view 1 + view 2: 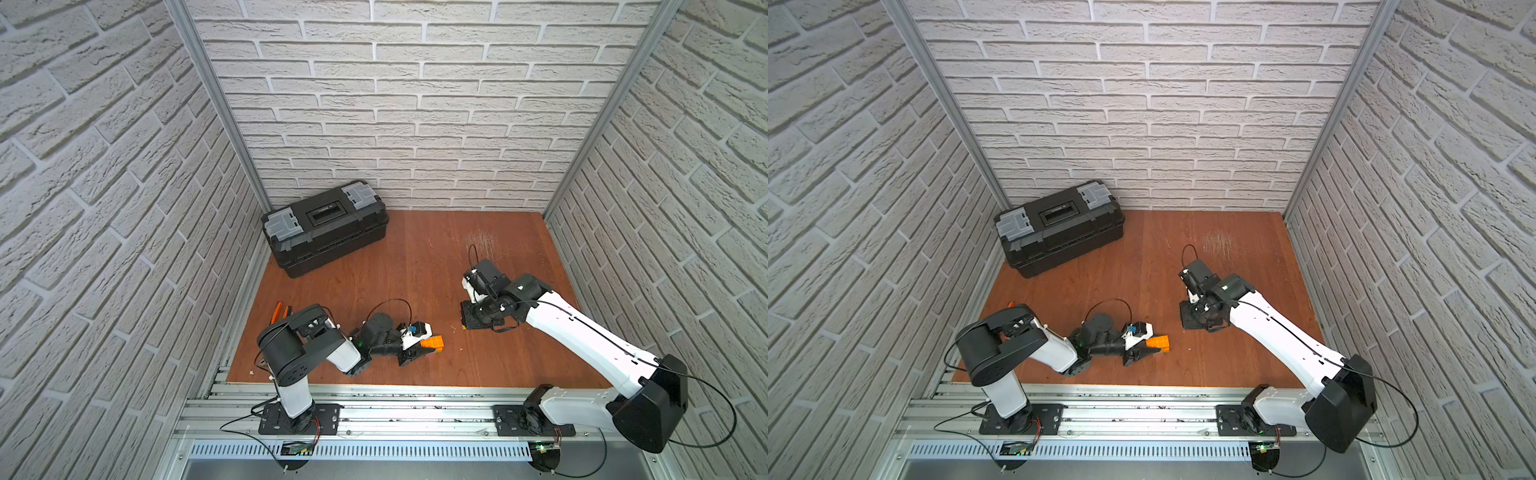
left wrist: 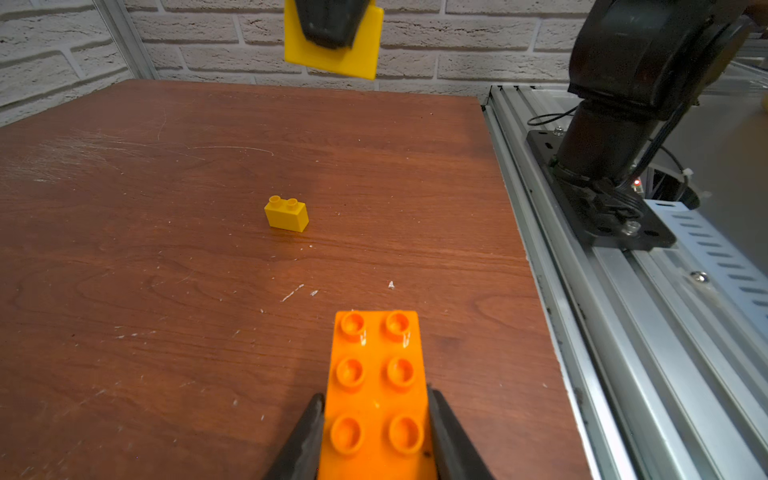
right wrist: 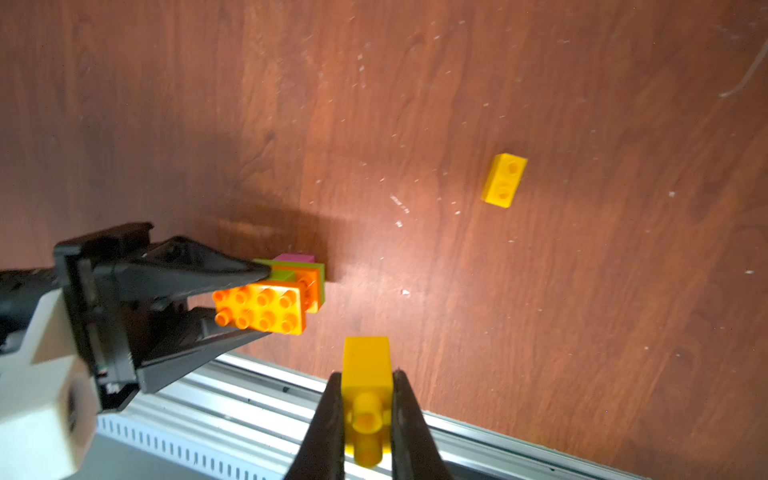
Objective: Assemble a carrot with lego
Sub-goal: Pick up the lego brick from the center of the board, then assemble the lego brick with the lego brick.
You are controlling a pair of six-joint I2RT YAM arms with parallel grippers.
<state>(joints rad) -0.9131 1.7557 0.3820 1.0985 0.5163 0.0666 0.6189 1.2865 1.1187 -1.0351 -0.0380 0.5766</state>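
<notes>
— Orange studs nearest the front rail. What has the left gripper got?
— The carrot, part built. Fingers drawn in to a brick's width, one flat against each long side of the top orange brick. All eight of its studs bare.
— Layers under it?
— Right wrist view: a second orange layer, lime-green, then the pink end turned toward the table. Whether pink touches the wood, cannot tell. In both top views the stack sits close to the front edge, about midway across.
— Right gripper?
— Fingers almost together, pinching a small yellow brick by two opposite sides, studs showing between them. Brick held well clear of the table, higher than the carrot and apart from it; no contact between the two.
— Anything loose?
— Second yellow brick, studs up on bare wood, beyond the carrot, touched by nothing.
— Further back?
— Orange-handled pliers at the left edge, partly hidden behind the left arm. Black toolbox, lid down, grey latches, in the far left corner close to the brick-pattern wall.
</notes>
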